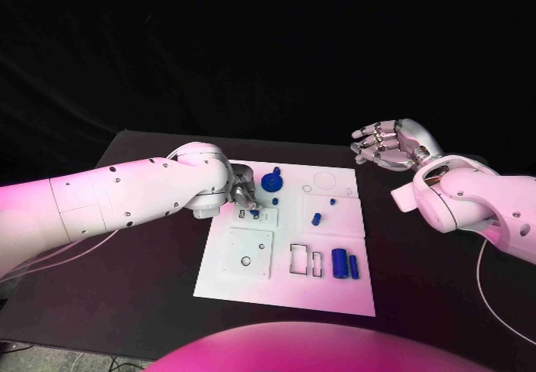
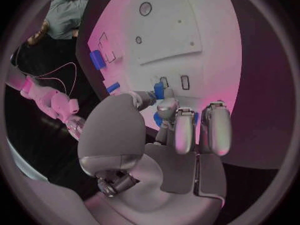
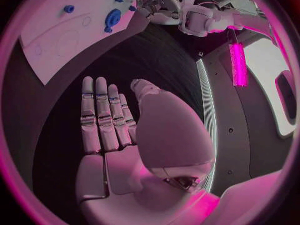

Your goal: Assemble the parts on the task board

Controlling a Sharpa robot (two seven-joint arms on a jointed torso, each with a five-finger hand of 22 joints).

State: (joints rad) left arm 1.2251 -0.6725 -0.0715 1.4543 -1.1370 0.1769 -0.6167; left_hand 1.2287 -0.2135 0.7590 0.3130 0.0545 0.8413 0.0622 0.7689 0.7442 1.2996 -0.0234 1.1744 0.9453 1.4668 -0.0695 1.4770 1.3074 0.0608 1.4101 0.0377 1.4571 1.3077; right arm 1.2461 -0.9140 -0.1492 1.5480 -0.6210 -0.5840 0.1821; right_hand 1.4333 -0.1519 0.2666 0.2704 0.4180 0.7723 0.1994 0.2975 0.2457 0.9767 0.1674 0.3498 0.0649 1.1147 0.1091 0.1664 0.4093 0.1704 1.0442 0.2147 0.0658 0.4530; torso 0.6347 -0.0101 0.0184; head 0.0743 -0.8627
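- White plastic, the task board lies in the middle of the black worktop, and most of its blue parts appear loose, so the assembly looks to be at an early stage.
- The left robot hand works over the board's 10 o'clock area, fingers curled down around a small blue part; the left wrist view shows that part pinched between the fingertips, right above a pair of small rectangular slots.
- Whether the part has entered a slot yet cannot be told; the fingers hide its lower end.
- A round blue knob stands at the board's 12 o'clock edge, just beside the left robot hand. It may be seated already, though this is a judgement.
- Two small blue pieces lie near the board's centre, slightly toward 2 o'clock, and seem not yet placed.
- Two blue cylinders lie side by side at about 4 o'clock, next to empty rectangular outlines, so those pockets are likely left to fill.
- A circular recess at about 7 o'clock and a faint ring outline at 1 o'clock look unfilled.
- The right robot hand hovers off the board beyond its 2 o'clock corner, holding nothing; in the right wrist view its fingers lie extended and close together, palm open.
- The judged step in hand is inserting the pinched part; several placements remain after it.
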